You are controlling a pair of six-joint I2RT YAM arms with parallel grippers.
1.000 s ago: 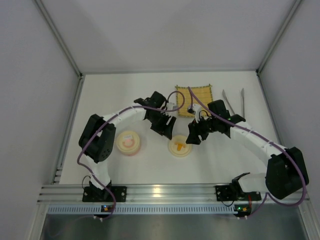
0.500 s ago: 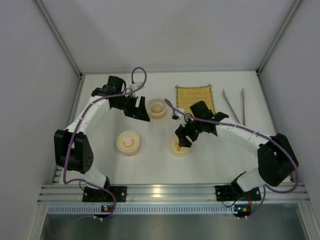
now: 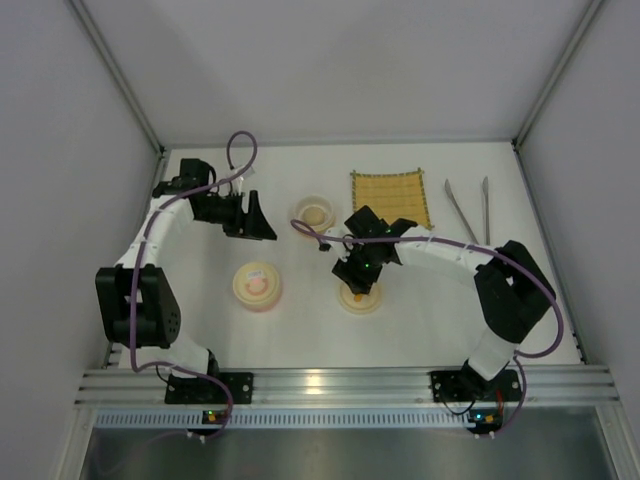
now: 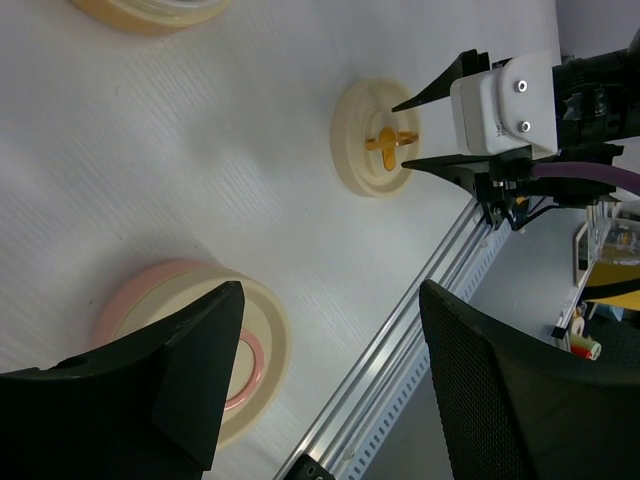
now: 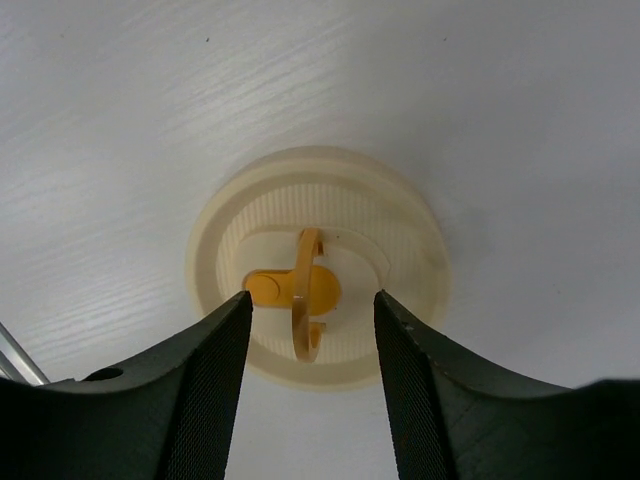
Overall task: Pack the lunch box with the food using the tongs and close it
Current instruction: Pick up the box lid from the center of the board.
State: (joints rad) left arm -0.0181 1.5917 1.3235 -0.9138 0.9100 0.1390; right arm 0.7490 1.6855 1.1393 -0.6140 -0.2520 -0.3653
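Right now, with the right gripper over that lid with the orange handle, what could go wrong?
The right gripper stands open astride the thin orange handle of the lid; closing off-centre could shove the lid sideways instead of gripping it. The tongs lie untouched near the right wall, so food may be left unpacked.

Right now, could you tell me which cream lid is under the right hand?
The orange-handled lid; the other, pink-ringed lid lies apart to its left.
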